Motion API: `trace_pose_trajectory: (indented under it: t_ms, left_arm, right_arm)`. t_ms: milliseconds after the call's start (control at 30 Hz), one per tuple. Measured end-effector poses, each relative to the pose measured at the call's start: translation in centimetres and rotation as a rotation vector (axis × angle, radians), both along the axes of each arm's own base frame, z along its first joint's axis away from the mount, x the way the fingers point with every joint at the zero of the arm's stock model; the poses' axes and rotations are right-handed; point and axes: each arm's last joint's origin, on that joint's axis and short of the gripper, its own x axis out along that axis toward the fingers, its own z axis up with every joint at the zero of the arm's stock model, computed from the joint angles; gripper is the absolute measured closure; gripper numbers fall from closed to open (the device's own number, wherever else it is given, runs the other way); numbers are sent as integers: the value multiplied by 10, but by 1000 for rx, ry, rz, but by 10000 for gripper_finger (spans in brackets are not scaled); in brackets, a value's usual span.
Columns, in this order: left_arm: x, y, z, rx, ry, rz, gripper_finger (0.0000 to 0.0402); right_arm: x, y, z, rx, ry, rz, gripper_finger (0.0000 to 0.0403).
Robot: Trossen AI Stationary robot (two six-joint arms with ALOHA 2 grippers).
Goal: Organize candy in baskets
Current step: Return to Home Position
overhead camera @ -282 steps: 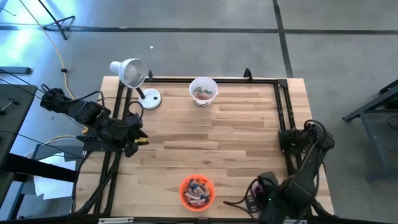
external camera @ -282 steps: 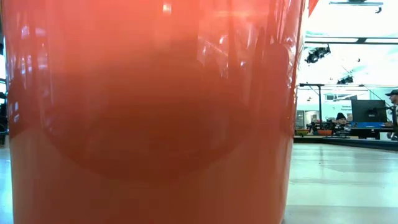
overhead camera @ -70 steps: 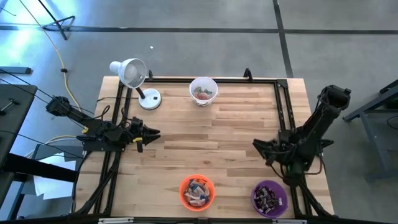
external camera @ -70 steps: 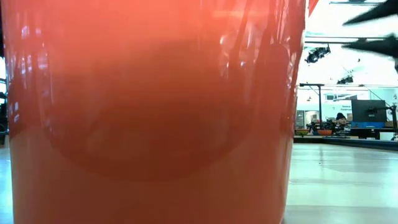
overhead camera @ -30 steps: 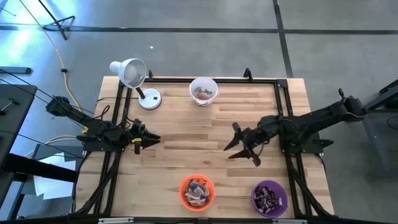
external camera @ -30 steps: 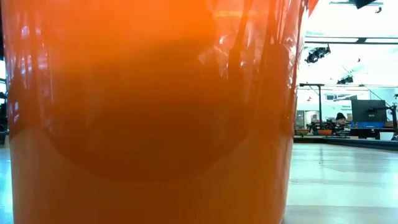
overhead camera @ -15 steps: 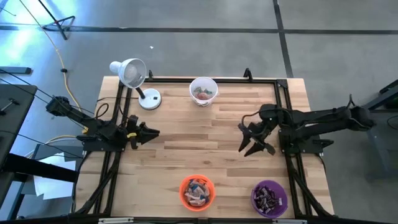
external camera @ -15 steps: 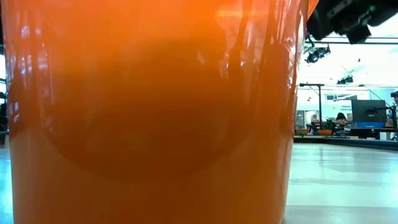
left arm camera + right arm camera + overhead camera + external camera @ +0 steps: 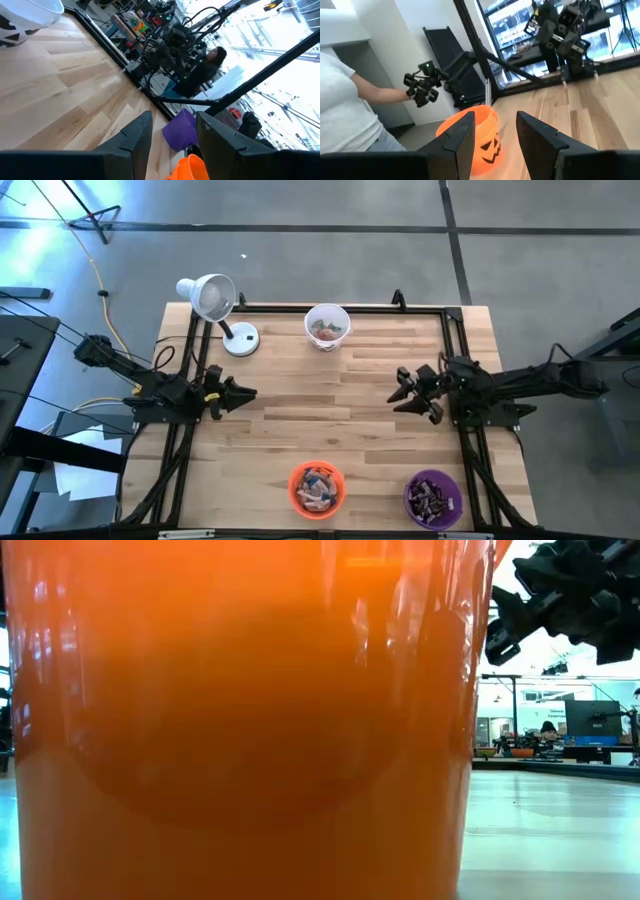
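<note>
All visible candy (image 9: 318, 485) lay inside the 3 baskets: the white basket (image 9: 308, 320) at the edge by the lamp (image 9: 212, 298), the orange basket (image 9: 293, 480) and purple basket (image 9: 409, 490) along the opposite edge. The right gripper (image 9: 404, 391), fingers spread and empty, hung beside the right rail (image 9: 450, 350). The left gripper (image 9: 240, 392), likewise spread, waited by the left rail (image 9: 192, 350). The folding right arm could probably clip its rail if it sank too low. Against 1 second earlier, the right gripper had withdrawn from mid-table; the left was unchanged.
</note>
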Motion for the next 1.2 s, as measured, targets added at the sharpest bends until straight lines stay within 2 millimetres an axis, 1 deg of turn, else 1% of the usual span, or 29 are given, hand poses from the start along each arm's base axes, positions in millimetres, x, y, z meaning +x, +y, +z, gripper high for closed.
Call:
trace_pose_trajectory:
  t_ms: [100, 367, 467, 567, 633, 700, 800, 1000, 1200]
  left_arm:
    - [0, 0, 0, 0, 0, 0, 263]
    - [0, 0, 0, 1, 1, 0, 263]
    - [0, 0, 0, 3, 3, 0, 263]
    - [0, 0, -1, 7, 8, 0, 263]
    - [0, 0, -1, 23, 10, 1, 263]
    - [0, 0, -1, 32, 11, 1, 263]
    - [0, 0, -1, 39, 11, 1, 263]
    - [0, 0, -1, 84, 15, 3, 263]
    - [0, 0, -1, 68, 13, 2, 263]
  right_arm:
    - [-5, 0, -8, 2, 1, -16, 265]
    - [-4, -3, -26, 19, 166, -130, 265]
    - [-4, -5, -37, 104, 315, -209, 265]
    - [-7, -4, -50, 258, 501, -233, 265]
    - [-10, -4, -57, 329, 598, -245, 265]
    - [-12, -4, -63, 363, 677, -259, 265]
    - [-16, -3, -70, 353, 760, -269, 265]
    - [-21, -2, -77, 337, 848, -278, 265]
    - [-28, -1, -67, 334, 781, -270, 265]
